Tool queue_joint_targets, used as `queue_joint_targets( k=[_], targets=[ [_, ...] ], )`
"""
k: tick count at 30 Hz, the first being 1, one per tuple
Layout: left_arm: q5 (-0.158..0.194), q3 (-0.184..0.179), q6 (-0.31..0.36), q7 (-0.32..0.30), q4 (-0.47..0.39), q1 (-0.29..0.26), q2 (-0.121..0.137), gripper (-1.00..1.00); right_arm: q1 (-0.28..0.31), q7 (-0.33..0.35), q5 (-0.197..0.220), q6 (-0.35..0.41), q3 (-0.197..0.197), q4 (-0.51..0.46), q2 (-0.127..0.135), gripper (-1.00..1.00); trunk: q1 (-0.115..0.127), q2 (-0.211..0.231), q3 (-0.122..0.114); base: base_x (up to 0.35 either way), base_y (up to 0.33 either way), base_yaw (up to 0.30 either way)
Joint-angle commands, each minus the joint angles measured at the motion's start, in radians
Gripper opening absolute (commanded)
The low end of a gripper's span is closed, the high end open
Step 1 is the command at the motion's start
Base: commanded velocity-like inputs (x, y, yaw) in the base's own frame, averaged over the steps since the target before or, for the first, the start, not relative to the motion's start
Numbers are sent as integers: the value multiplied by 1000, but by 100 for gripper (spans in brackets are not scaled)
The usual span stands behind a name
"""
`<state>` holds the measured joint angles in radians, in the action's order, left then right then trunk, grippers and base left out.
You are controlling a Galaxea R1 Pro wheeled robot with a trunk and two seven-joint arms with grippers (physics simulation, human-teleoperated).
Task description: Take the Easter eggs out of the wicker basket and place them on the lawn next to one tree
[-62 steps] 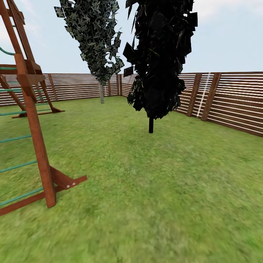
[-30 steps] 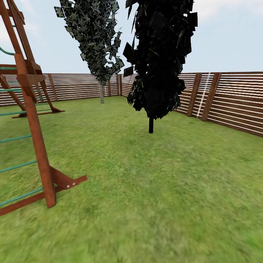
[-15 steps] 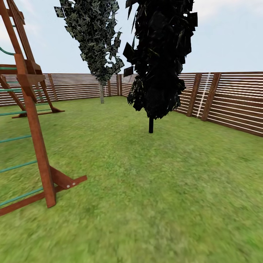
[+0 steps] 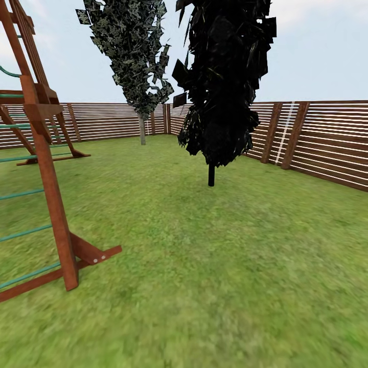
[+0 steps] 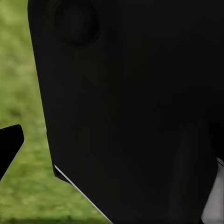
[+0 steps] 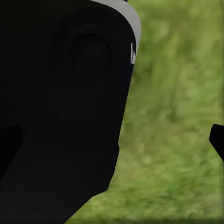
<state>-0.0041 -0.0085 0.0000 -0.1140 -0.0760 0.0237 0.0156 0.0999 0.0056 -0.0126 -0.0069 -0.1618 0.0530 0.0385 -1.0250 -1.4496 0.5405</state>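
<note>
Left gripper state: could not tell; the left wrist view showed a big black body (image 5: pixel 135 107) close to the camera, a dark tip (image 5: pixel 9 144) at one edge and blurred grass behind. Right gripper state: could not tell either; the right wrist view showed a black body (image 6: pixel 60 112) with a pale rim, a dark tip (image 6: pixel 217 139) at the edge, grass behind. In the head view the lawn (image 4: pixel 220 266) ran flat out to the brown slat fence (image 4: pixel 327 143) closing the garden. A near-black cone tree (image 4: pixel 222 82) stood mid-lawn, a paler-leaved one with a grey trunk (image 4: pixel 142 128) stood by the far fence. A wooden climbing frame (image 4: pixel 48 174) with green rungs stood at the lawn's left edge.
</note>
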Motion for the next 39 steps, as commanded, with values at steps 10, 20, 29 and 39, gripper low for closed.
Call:
queue_joint_targets(
  k=[10,20,29,39],
  targets=[
    [-1,-1,0,-3,-2,1,0,100,1,1,-2,-1,-5,2,0,100,0,0,1,0,0,0],
    [-1,-1,0,-3,-2,1,0,100,1,1,-1,-1,-5,2,0,100,0,0,1,0,0,0],
    [-1,-1,0,-3,-2,1,0,100,1,1,-2,-1,-5,2,0,100,0,0,1,0,0,0],
    [-1,-1,0,-3,-2,1,0,100,1,1,-1,-1,-5,2,0,100,0,0,1,0,0,0]
  ],
)
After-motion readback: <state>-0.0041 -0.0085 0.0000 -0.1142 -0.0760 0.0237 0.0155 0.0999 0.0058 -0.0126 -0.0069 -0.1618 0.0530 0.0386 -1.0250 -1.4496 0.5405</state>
